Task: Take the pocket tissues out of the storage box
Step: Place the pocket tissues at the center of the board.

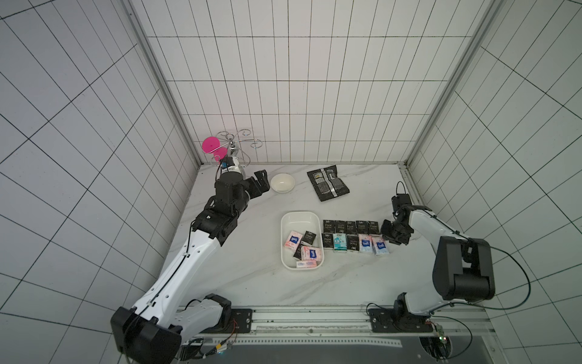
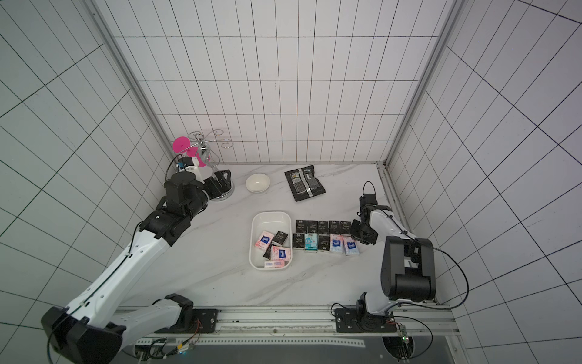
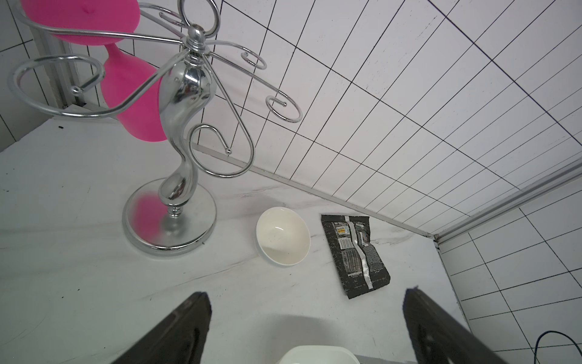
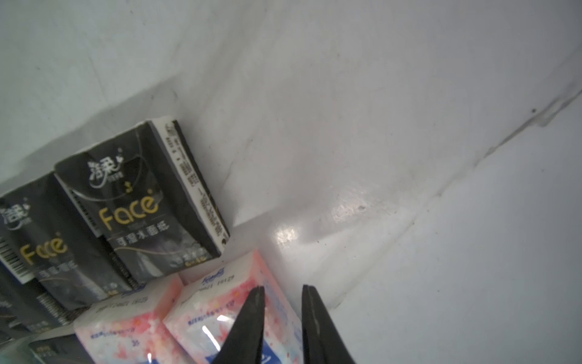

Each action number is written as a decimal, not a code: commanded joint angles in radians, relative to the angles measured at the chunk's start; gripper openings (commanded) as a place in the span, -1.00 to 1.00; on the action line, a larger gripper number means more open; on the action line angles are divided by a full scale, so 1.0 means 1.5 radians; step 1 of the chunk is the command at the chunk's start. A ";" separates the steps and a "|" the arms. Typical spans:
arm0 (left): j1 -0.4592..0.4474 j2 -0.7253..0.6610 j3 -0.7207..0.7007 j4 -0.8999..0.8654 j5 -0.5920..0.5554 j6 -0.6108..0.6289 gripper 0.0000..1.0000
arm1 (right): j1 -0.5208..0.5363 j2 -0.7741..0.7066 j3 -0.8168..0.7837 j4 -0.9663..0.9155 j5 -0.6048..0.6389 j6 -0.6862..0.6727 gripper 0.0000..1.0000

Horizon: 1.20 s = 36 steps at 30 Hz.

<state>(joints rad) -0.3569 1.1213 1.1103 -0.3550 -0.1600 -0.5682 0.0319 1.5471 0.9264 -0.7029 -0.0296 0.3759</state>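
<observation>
Your right gripper (image 4: 280,287) hangs narrowly parted and empty over the outermost pink-white packet (image 4: 220,302) on the surface (image 4: 409,157). Lift straight up, then swing toward 9 o'clock: five pocket tissues (image 1: 311,253) lie in the storage box (image 1: 299,223).

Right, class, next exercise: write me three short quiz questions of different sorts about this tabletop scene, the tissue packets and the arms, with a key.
1. True or false: all the pocket tissues are out of the storage box.
2. How many pocket tissues lie in the two rows beside the storage box? A) ten B) six C) fourteen
3. Which gripper is nearer the white bowl?
Key: 1 false, five are inside. 2 A. 3 the left gripper.
</observation>
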 commanded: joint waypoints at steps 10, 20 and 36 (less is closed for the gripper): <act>0.003 -0.004 0.004 0.008 -0.002 0.002 0.97 | -0.007 -0.065 -0.001 -0.025 0.020 0.014 -0.48; 0.003 -0.013 0.005 0.002 -0.003 0.006 0.97 | -0.010 -0.102 -0.050 -0.024 -0.065 0.032 -0.40; 0.003 -0.020 0.003 -0.003 -0.005 0.005 0.97 | -0.006 -0.102 -0.106 0.013 -0.084 0.052 -0.32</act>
<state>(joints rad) -0.3569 1.1004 1.1103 -0.3576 -0.1608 -0.5678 0.0261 1.4067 0.7994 -0.6979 -0.1421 0.4381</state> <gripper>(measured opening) 0.985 0.340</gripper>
